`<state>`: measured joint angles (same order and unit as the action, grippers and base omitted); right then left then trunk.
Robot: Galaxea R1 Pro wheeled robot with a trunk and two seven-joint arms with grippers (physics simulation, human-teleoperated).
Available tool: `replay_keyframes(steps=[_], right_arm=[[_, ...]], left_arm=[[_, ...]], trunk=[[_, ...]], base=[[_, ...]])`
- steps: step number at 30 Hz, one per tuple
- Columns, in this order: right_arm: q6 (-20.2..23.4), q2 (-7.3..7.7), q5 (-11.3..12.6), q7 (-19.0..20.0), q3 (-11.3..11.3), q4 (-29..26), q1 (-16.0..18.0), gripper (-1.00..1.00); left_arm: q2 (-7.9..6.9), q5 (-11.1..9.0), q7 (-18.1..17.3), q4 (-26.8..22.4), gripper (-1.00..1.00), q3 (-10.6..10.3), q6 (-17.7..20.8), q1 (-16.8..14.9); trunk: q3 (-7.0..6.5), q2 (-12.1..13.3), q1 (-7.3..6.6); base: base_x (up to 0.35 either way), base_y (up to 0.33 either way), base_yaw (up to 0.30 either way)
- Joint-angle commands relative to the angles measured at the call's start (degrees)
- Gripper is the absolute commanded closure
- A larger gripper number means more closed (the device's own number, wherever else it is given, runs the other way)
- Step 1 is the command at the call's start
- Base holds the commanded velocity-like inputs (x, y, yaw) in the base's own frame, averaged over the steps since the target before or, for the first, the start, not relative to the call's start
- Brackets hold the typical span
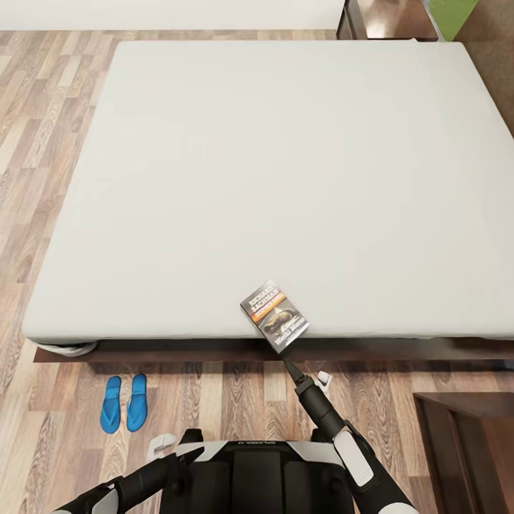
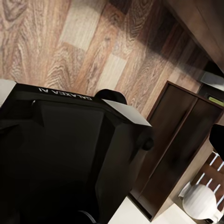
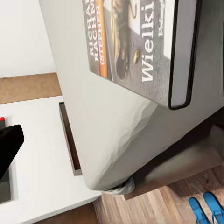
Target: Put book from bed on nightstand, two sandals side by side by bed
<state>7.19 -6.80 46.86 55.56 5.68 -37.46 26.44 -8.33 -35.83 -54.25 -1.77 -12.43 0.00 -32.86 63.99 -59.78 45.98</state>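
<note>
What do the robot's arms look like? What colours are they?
Both arms are black with smooth white shell panels. The right arm tapers into a thin black wrist and a slim black gripper. The left arm is a black rounded tube with a white cover. Between them the black trunk carries small white lettering, reading GALAXEA AI in the left wrist view.

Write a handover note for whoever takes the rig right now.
Right gripper: holding the book by its near corner at the bed's front edge.
Left gripper: can't tell its state; left arm is low by the base.
Sandals: side by side on the floor next to the bed. Looks done.
Left: get the book onto a nightstand; one shows at the bed's far right corner.
</note>
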Motion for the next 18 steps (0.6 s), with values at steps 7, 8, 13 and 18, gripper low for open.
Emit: replay_keyframes(steps=[7, 8, 13, 18], right_arm=[[0.6, -0.05, 0.25, 0.25, 0.21, 0.02, 0.02, -1.0], [0.59, -0.05, 0.25, 0.25, 0.21, 0.02, 0.02, -1.0], [0.55, -0.05, 0.25, 0.25, 0.21, 0.02, 0.02, -1.0], [0.61, -0.05, 0.25, 0.25, 0.21, 0.02, 0.02, -1.0]], left_arm=[[-0.02, -0.47, -0.16, 0.01, -1.0, -0.49, 0.0, -0.01], [-0.02, -0.47, -0.16, 0.0, -1.0, -0.49, 0.0, -0.01], [-0.02, -0.47, -0.16, -0.02, -1.0, -0.49, 0.0, -0.01], [-0.02, -0.47, -0.16, 0.01, -1.0, -0.49, 0.0, -0.01]], trunk=[[1.28, -2.85, 1.55], [1.46, -3.25, 1.77], [2.36, -5.25, 2.87], [3.26, -7.26, 3.96]], base=[[0.0, 0.0, 0.0], [0.0, 0.0, 0.0], [0.0, 0.0, 0.0], [0.0, 0.0, 0.0]])
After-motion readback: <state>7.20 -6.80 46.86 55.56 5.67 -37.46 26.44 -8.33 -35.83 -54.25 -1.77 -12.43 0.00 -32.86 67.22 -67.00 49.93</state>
